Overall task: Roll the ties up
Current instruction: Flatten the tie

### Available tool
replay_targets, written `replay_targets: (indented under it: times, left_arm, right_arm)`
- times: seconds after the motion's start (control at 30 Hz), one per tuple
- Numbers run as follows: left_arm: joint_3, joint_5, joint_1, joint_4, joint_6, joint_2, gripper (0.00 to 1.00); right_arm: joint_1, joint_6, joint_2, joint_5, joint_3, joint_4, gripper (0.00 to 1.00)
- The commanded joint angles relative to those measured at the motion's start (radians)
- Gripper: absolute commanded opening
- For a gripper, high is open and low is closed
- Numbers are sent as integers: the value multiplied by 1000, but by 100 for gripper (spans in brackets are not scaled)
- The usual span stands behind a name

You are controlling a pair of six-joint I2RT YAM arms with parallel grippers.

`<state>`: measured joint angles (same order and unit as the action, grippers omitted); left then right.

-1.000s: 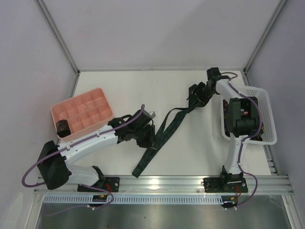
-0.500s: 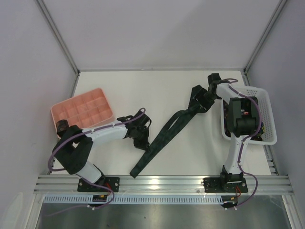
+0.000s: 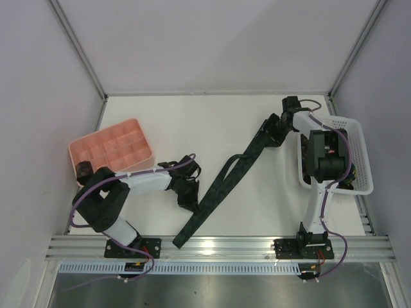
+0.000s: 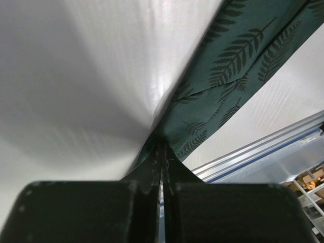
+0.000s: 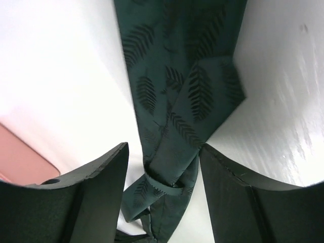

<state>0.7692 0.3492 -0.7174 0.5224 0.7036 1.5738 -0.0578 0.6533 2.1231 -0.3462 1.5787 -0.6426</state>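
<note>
The tie (image 3: 218, 186) is dark green with a darker fern-leaf print.

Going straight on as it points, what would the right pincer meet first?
The green fern-print tie, bunched between the open fingers of the right pincer; the table seems just behind it.

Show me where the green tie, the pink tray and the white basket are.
green tie (image 3: 210, 197): top view, middle of the strip.
pink tray (image 3: 103, 134): top view, far rim.
white basket (image 3: 365, 160): top view, right wall.
</note>
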Motion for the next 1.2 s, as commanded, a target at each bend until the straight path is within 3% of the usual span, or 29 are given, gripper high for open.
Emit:
replay_targets:
  times: [0.0, 0.1, 0.23, 0.27, 0.4, 0.73, 0.87, 1.0, 1.1, 1.17]
  left_arm:
    - [27, -104, 25, 100, -85, -24, 2]
    - [79, -139, 36, 148, -134, -12, 5]
    - [102, -115, 58, 156, -176, 9, 7]
    - [107, -112, 68, 156, -182, 17, 7]
    - [123, -96, 101, 159, -204, 49, 6]
    - [220, -125, 242, 202, -269, 161, 0]
    - [275, -176, 314, 248, -291, 180, 0]
    - [323, -239, 360, 287, -296, 157, 1]
    - [343, -221, 361, 301, -297, 105, 7]
    - [346, -172, 360, 309, -291, 43, 20]
  right_arm:
    - [-7, -23, -84, -40, 55, 72, 63]
    - [-8, -15, -71, 28, 124, 35, 59]
    - [-10, -7, 56, 92, 277, -55, 34]
    - [-14, -11, 79, 93, 318, -43, 32]
    - [-22, 14, 178, 137, 392, -51, 1]
    - [-37, 8, 244, 407, 345, -100, 0]
    - [-40, -49, 303, 490, 434, -144, 0]
    - [-56, -98, 311, 445, 553, -213, 0]
    - [-79, -124, 205, 405, 508, -189, 9]
    - [-85, -121, 160, 415, 492, -224, 16]
